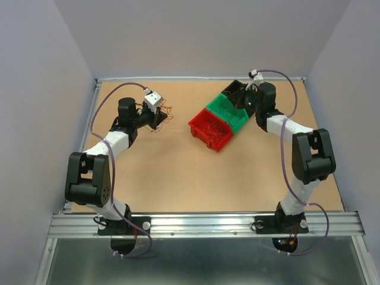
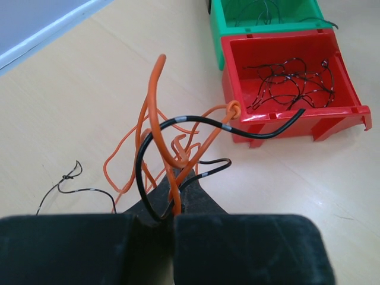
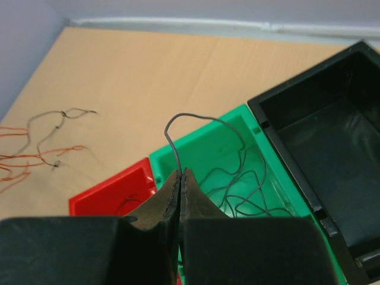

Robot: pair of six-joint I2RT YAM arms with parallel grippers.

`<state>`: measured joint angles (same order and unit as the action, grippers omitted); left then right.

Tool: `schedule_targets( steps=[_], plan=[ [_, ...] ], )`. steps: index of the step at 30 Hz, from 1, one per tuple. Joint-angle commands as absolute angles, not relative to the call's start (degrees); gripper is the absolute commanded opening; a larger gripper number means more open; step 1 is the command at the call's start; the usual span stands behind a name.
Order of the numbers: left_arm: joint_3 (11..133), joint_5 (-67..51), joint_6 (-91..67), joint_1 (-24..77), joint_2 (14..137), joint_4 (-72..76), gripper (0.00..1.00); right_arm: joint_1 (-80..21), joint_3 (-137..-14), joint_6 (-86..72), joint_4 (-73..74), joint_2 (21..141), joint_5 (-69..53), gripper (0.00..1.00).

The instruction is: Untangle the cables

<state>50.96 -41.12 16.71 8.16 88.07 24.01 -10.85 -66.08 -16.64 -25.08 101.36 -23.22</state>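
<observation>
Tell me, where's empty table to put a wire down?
The wide bare table between both arm bases and the red bin is free. It's crowded by the cables at the left end effector, and at the green bin and black bin.

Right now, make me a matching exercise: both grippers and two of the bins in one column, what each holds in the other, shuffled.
1 left gripper
2 right gripper
3 red bin
4 black bin

A one thin grey wire
B loose black wires
C no wires seen
D orange and black wires

Pairs: 1-D, 2-A, 3-B, 4-C.
</observation>
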Motion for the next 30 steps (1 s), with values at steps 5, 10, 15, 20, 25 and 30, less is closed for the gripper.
schedule_targets(
  steps=[5, 10, 15, 20, 25, 30],
  plan=[
    [49.22, -41.57, 19.25, 9.84, 83.67, 25.31, 0.00, -10.99, -75.32, -12.57, -15.65, 111.17, -23.82, 0.01],
    [48.25, -41.40, 20.21, 10.98, 81.92, 25.14, 0.01, -12.48, -79.18, -10.02, -6.79, 116.96, -18.29, 0.02],
    [47.20, -41.40, 21.71, 12.39, 80.25, 24.96, 0.01, -14.06, -81.30, -8.70, -2.90, 118.21, -10.74, 0.08],
    [46.23, -41.84, 23.64, 14.06, 78.49, 24.17, 0.01, -15.03, -81.56, -7.91, -1.67, 115.49, -8.44, 0.09],
    [45.53, -41.66, 25.66, 15.64, 77.08, 23.47, 0.01, -17.05, -81.65, -7.56, -1.41, 109.35, -5.54, 0.26],
    [45.35, -42.80, 27.33, 16.96, 76.38, 21.89, 0.02, -20.82, -80.77, -5.36, -1.49, 103.02, 2.00, 0.62]
  ],
)
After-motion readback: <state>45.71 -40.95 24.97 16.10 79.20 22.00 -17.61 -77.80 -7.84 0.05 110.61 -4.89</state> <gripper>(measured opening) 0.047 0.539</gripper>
